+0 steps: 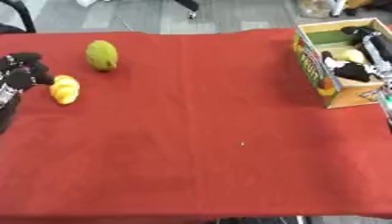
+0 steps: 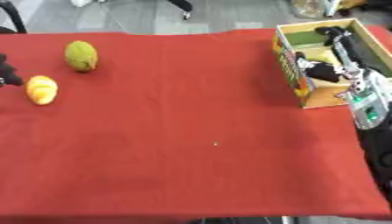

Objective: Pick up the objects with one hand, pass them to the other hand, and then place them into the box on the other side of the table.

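Observation:
A green lemon-shaped fruit (image 1: pixel 102 55) lies on the red cloth at the far left. A yellow-orange fruit (image 1: pixel 65 89) lies just in front of it. My left hand (image 1: pixel 21 72) hovers at the left edge, right beside the yellow-orange fruit, with relaxed fingers that hold nothing. The cardboard box (image 2: pixel 289 65) stands at the far right. My right hand (image 2: pixel 343 52) reaches down into the box with its fingers stretched out. A pale yellow object (image 1: pixel 351 55) lies in the box between the thumb and the fingers.
The red cloth (image 1: pixel 199 131) covers the whole table, with a tiny white speck (image 1: pixel 243 143) near its middle. Grey floor and chair legs show beyond the far edge. My right forearm (image 2: pixel 369 109) hangs over the table's right edge.

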You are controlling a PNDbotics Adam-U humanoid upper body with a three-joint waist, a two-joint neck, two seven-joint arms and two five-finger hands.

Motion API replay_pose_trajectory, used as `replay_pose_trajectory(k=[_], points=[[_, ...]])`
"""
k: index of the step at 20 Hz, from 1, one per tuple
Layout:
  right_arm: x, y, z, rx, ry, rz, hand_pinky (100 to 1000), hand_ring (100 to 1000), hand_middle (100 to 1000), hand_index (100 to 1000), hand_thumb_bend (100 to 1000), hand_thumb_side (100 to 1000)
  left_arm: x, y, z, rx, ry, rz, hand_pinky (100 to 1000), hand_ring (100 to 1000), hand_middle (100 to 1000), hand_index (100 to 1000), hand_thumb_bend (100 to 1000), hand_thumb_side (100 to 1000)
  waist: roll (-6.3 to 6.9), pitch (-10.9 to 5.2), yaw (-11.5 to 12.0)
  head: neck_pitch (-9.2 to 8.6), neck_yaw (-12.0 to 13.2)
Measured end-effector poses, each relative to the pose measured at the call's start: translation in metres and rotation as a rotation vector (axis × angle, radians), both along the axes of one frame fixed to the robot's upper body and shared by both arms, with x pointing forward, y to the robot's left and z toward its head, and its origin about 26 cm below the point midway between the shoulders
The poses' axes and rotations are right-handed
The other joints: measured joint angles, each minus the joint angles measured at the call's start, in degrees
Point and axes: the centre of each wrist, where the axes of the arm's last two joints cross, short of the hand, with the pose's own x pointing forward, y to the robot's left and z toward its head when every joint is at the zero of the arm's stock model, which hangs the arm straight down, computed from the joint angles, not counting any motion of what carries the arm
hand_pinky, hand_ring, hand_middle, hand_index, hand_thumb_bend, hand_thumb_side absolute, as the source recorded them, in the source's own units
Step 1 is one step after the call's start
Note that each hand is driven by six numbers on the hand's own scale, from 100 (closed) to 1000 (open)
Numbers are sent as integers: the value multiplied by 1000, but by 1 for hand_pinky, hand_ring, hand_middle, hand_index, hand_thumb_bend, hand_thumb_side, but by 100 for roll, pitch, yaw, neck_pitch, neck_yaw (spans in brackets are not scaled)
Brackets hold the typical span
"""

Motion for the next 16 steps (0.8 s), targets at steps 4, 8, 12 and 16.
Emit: replay_pose_trajectory(k=[4,8,12,16], points=[[-16,61,-21,51,-79,182,754,766,823,900,254,460,4,16,6,84,4,78,657,576,572,747,733,557,0,0,-4,0,8],[-42,116,-38,78,-167,349,753,762,819,899,242,453,6,43,15,210,23,161,670,592,590,761,748,547,0,0,-34,0,55],[-65,148,-35,56,-263,508,753,759,816,900,249,446,10,69,26,354,74,229,684,606,607,768,759,530,0,0,-63,0,103],[-83,171,-18,36,-335,678,758,762,820,907,288,453,17,89,38,510,140,259,701,620,629,778,782,520,0,0,-110,0,164]])
